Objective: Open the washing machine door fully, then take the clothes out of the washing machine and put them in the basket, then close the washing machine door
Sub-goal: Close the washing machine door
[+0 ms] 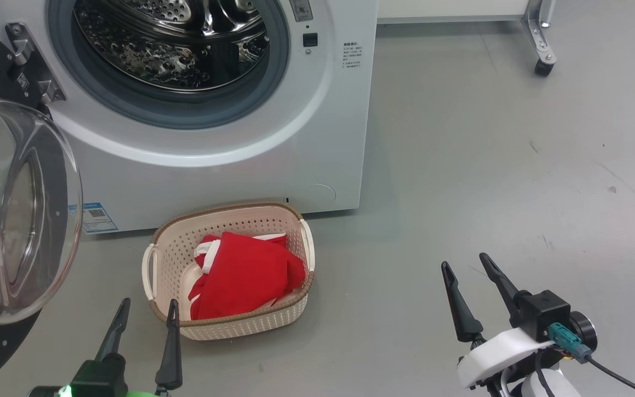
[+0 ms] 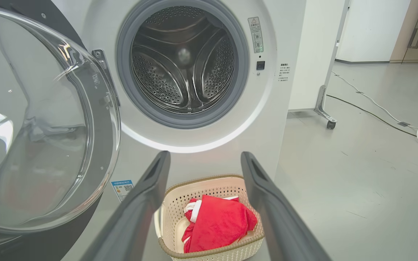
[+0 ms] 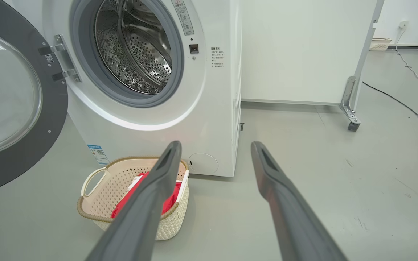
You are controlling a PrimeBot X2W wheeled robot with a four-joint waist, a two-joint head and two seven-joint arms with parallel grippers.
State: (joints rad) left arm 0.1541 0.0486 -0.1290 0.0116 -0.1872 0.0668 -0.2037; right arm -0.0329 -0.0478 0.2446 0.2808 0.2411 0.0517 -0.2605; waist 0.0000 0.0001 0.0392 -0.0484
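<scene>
Left pincer point(image 1: 149, 302): long dark fingers point(image 1: 170, 344) wide apart, empty.
Right pincer point(image 1: 464, 260): same, wide apart, empty, over grey floor point(image 1: 516, 165).
Clothes point(image 1: 246, 273): bright red fabric w/ white trim, in small cream perforated plastic basket point(image 1: 251, 326) before big white front-load washing machine point(image 1: 317, 138).
Door point(image 1: 17, 209): round black-ringed glass, swung fully open.
Left to do: shut door, I reckon; steel drum point(image 1: 185, 49) looks empty.

No word is large enough to read. On the washing machine point(image 2: 267, 119) front, a sticker point(image 2: 255, 34) with a red warning triangle stands at 2 o'clock of the drum opening. A block of tiny print point(image 3: 217, 57) is at 3 o'clock, and a blue label point(image 1: 92, 218) with a QR code at 7 o'clock. A small QR sticker point(image 3: 48, 58) sits on the washing machine door point(image 3: 24, 152), at 9 o'clock.
</scene>
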